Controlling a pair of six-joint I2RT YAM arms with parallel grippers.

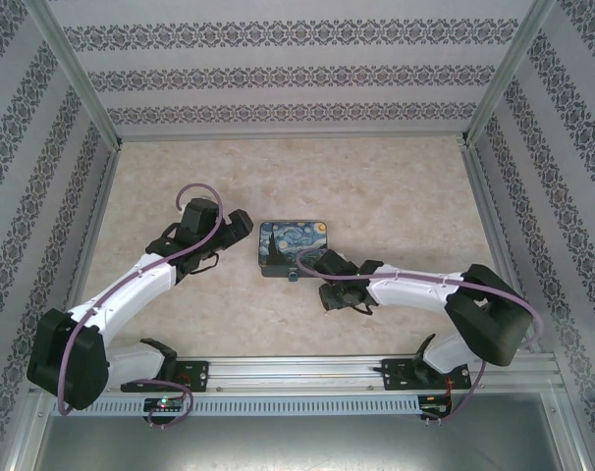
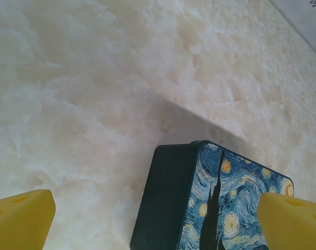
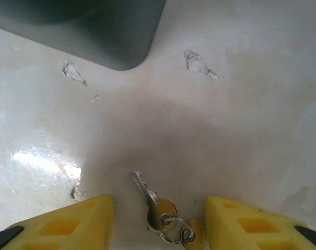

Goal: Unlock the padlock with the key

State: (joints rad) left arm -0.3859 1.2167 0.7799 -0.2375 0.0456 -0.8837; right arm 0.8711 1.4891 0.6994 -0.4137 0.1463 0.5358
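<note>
The key [image 3: 145,191], a small grey blade with a brass head on a ring with a second key [image 3: 192,237], lies flat on the table. My right gripper [image 3: 159,221] is open, its yellow fingers [image 3: 69,224] on either side of the key bunch; the right finger sits close to the second key's head. From above, the right gripper [image 1: 329,294] hangs just in front of the painted box [image 1: 293,245]. A tiny blue padlock [image 1: 295,278] hangs at the box's front edge. My left gripper [image 2: 157,221] is wide open at the box's left end [image 2: 166,198], holding nothing.
The dark corner of the box [image 3: 111,36] lies at the top left of the right wrist view. Patterned walls [image 1: 297,69] and metal posts enclose the marble table [image 1: 396,186]. A rail [image 1: 307,373] runs along the near edge.
</note>
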